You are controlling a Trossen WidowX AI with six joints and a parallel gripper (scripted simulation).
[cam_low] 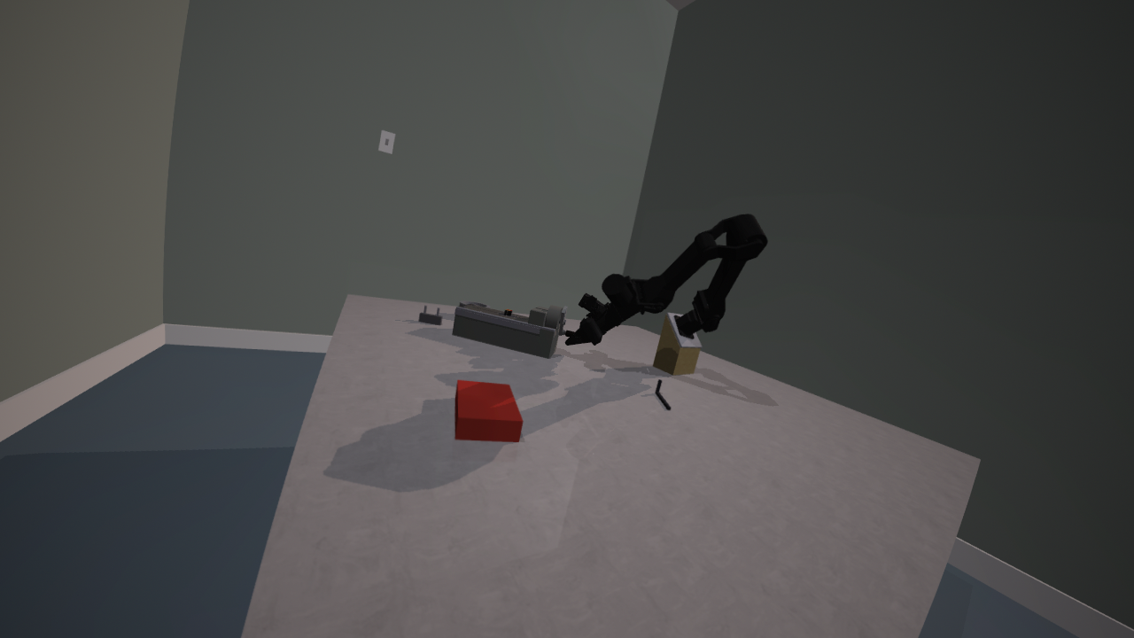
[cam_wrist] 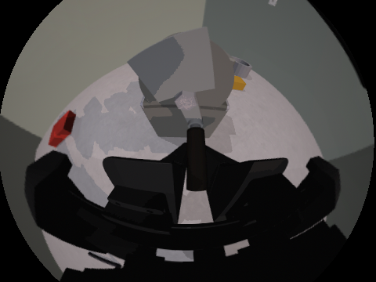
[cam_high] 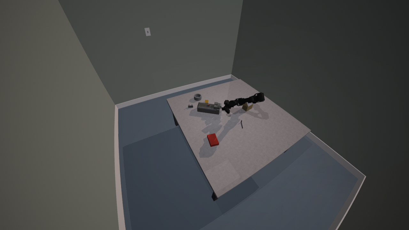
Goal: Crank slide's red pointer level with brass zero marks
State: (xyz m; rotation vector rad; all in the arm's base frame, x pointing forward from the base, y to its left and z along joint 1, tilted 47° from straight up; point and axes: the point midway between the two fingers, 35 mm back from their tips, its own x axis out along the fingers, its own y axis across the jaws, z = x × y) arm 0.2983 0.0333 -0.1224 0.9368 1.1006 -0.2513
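The grey machine [cam_high: 208, 110] [cam_low: 504, 333] [cam_wrist: 168, 125] stands on the table, its crank end facing my arm. My gripper [cam_high: 222, 108] [cam_low: 568, 340] [cam_wrist: 193, 146] is shut on the dark crank handle [cam_wrist: 196, 137], which runs down between the fingers in the wrist view. The pale crank arm [cam_wrist: 191, 112] slants from the hub down to the handle. On the machine's top a small red-orange spot [cam_high: 208, 104] [cam_low: 508, 312] shows where the slide's pointer is. The brass zero marks are too small to tell, and the wrist view does not show the pointer.
A red block [cam_high: 212, 140] [cam_low: 487, 406] [cam_wrist: 63, 129] lies on the table. Beyond the machine are a grey ring [cam_high: 197, 99] and a yellow block [cam_high: 206, 101] [cam_wrist: 239, 83]. A two-pinned part [cam_high: 190, 106] [cam_low: 431, 319] stands past its far end. A black bent rod [cam_high: 242, 125] lies near the arm's base.
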